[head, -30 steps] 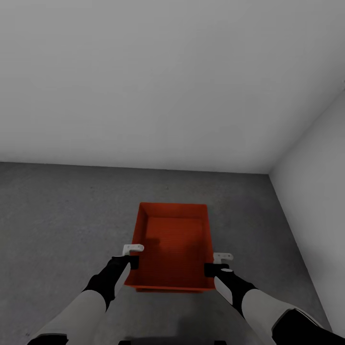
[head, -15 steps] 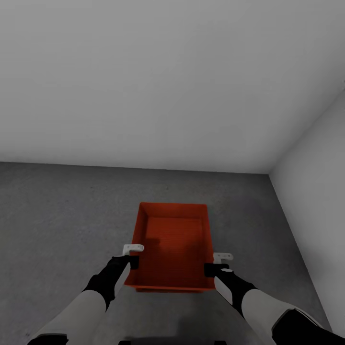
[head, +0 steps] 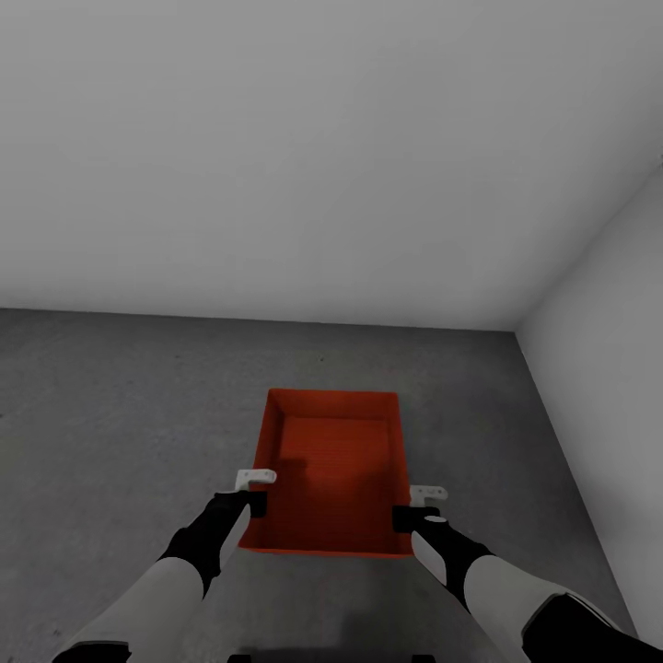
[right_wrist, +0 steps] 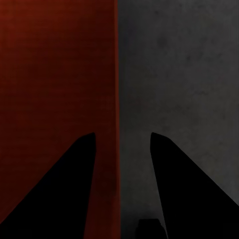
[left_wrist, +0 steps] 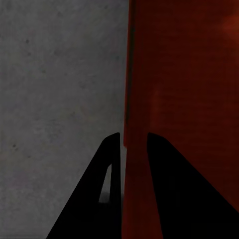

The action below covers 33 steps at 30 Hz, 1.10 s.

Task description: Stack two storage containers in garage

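An orange-red storage container (head: 336, 470) is held up over the second container, which is on the grey concrete floor (head: 120, 414) of the garage, right in front of me, its open top up. My left gripper (head: 256, 502) is at its left wall near the front corner. In the left wrist view the fingers (left_wrist: 112, 164) stand open astride that wall's rim. My right gripper (head: 405, 516) is at the right wall. In the right wrist view its fingers (right_wrist: 84, 164) stand wide apart astride the wall's rim (right_wrist: 55, 74), not pressing it.
A plain white wall (head: 322, 157) runs across the back, and a second white wall (head: 608, 341) closes the right side, meeting it in a corner. Bare concrete spreads to the left of the container and beyond it.
The thin lower strip under the container's near edge no longer shows, as the second container is now hidden under the upper one. Both arms keep their places.
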Available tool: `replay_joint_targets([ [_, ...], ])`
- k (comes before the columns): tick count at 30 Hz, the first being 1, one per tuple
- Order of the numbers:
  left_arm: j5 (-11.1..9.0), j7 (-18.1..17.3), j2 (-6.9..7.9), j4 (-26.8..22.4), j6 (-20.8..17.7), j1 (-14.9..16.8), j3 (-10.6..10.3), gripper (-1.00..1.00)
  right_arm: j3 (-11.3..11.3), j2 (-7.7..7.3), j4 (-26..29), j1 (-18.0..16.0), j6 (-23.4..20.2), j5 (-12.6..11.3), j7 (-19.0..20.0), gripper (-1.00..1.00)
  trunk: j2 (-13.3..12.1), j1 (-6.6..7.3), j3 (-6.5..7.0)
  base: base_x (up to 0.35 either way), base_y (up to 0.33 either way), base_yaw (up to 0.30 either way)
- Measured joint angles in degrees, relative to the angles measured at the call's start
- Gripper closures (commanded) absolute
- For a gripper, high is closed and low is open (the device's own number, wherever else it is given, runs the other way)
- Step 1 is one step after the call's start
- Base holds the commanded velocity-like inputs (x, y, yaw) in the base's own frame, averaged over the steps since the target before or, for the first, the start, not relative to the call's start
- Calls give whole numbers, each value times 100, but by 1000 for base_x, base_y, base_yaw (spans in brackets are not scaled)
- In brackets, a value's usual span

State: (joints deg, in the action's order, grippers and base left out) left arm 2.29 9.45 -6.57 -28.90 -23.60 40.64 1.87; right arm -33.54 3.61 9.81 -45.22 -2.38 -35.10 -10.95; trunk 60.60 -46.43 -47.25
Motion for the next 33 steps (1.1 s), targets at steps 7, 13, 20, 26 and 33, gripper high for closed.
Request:
replay_joint_targets([
  [7, -13, 7, 0, 6, 0, 0, -7, 100, -3, -2, -1, 1, -4, -3, 2, 100, 0, 0, 0, 0, 0, 0],
  [13, -74, 55, -9, 10, 3, -1, -41, 100, -9, -16, -1, 0, -5, -6, 20, 100, 0, 0, 0, 0, -24, 0],
  [20, -95, 55, -2, 15, 11, -2, -49, 100, -6, -11, 1, 0, -7, 5, 13, 100, 0, 2, 0, 72, -2, 0],
  [26, -97, 57, -1, 11, 11, -2, -49, 100, 2, -11, 3, -1, -8, 15, 13, 100, 0, 1, 0, 135, 0, 0],
  [33, -97, 56, -1, 9, 14, -2, -48, 100, -7, -11, 1, -5, -4, 8, 13, 100, 0, 0, 0, 8, 0, 0],
])
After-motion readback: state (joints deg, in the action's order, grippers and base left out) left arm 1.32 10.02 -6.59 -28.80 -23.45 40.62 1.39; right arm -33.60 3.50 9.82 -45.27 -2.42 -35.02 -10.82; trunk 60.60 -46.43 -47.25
